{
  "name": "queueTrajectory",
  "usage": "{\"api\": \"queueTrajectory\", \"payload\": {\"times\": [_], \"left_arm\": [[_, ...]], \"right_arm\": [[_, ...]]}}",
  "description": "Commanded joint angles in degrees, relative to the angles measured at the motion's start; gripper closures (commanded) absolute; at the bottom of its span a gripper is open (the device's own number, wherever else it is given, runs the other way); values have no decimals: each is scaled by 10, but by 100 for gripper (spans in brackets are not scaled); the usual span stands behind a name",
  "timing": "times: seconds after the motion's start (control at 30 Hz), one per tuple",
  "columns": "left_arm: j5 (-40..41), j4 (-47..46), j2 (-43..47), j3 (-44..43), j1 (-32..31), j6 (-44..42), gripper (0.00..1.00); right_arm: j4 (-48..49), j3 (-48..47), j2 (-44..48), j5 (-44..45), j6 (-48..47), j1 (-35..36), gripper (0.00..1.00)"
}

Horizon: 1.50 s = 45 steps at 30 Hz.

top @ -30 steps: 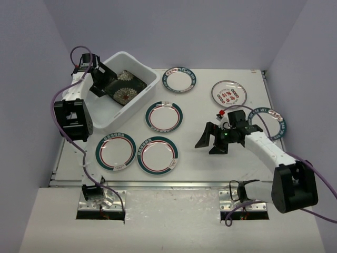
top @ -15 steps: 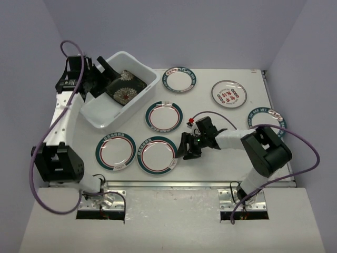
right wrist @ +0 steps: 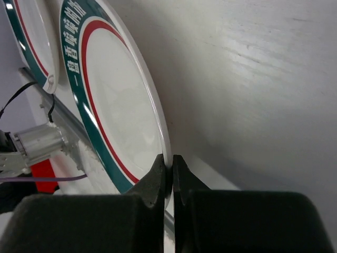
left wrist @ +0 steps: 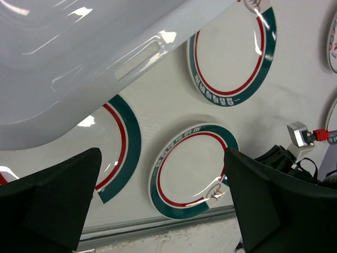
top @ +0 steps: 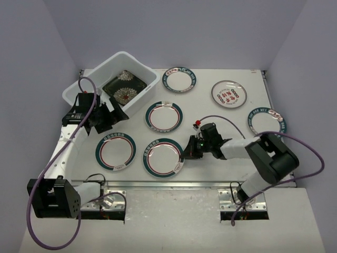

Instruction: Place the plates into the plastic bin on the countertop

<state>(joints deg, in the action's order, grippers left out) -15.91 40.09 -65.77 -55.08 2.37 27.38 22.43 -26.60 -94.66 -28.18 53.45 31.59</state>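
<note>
The plastic bin (top: 88, 79) stands at the back left and holds a square black flowered plate (top: 124, 87). Several teal-and-red ringed plates lie on the countertop (top: 210, 113): front left (top: 115, 151), front middle (top: 162, 158), middle (top: 164, 116), back (top: 179, 79) and far right (top: 267, 122). A white plate with red characters (top: 228, 95) lies back right. My right gripper (top: 185, 154) is shut on the right rim of the front middle plate (right wrist: 124, 124). My left gripper (top: 117, 115) is open and empty, beside the bin's near wall (left wrist: 95, 58).
A metal rail (top: 158, 183) runs along the near table edge. Purple cables loop from both arms. Grey walls close in the left, back and right sides.
</note>
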Motion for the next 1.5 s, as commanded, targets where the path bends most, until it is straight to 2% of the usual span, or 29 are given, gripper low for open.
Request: {"api": "queueTrajectory", "payload": {"times": [0.0, 0.1, 0.23, 0.33, 0.43, 0.47, 0.53, 0.63, 0.73, 0.77, 0.8, 0.87, 0.9, 0.97, 1.0, 1.1, 1.2, 1.27, 1.37, 1.47], "left_arm": [[-74, -3, 4, -39, -10, -71, 0], [-145, -20, -8, -31, -52, -78, 0], [-226, -67, -37, -9, -102, -77, 0], [-256, -91, -56, -15, -127, -78, 2], [-290, -117, -80, -27, -147, -68, 15], [-286, -118, -92, -31, -151, -67, 20], [-281, -113, -105, -44, -160, -69, 35], [-285, -109, -122, -56, -180, -75, 51], [-294, -102, -136, -63, -197, -83, 75], [-291, -99, -138, -66, -200, -85, 99], [-284, -99, -139, -68, -200, -83, 100], [-254, -99, -134, -82, -200, -76, 100], [-238, -99, -132, -90, -200, -72, 100], [-193, -99, -124, -112, -196, -57, 100], [-154, -98, -122, -135, -185, -43, 100], [-87, -100, -118, -185, -115, 8, 100], [-47, -115, -125, -232, -30, 64, 100], [-21, -116, -143, -250, 9, 87, 100], [64, -114, -180, -284, 72, 138, 100], [105, -144, -242, -300, 96, 167, 100]], "right_arm": [[-177, -15, 149, 100, -91, -2, 100], [-254, -46, 208, 69, -128, -24, 100], [-269, -86, 237, -114, -109, -88, 100], [-276, -115, 236, -176, -99, -95, 100], [-204, -112, 242, -245, -46, -96, 100], [-167, -107, 246, -255, -34, -97, 100], [-143, -95, 253, -259, -7, -104, 100], [-110, -89, 256, -272, 15, -117, 100], [-101, -100, 257, -266, 17, -121, 100], [-102, -108, 256, -262, 17, -121, 100], [-105, -110, 253, -258, 17, -122, 100], [-123, -119, 251, -242, 5, -123, 75], [-134, -123, 251, -232, -2, -124, 58], [-200, -134, 253, -192, -27, -127, 10], [-244, -149, 256, -140, -55, -132, 1], [-419, -184, 266, 4, -102, -141, 1], [-477, -188, 278, 76, -123, -153, 1], [-489, -183, 295, 83, -131, -156, 1], [-492, -158, 332, 85, -130, -159, 1], [-492, -135, 367, 93, -124, -159, 1]]}}
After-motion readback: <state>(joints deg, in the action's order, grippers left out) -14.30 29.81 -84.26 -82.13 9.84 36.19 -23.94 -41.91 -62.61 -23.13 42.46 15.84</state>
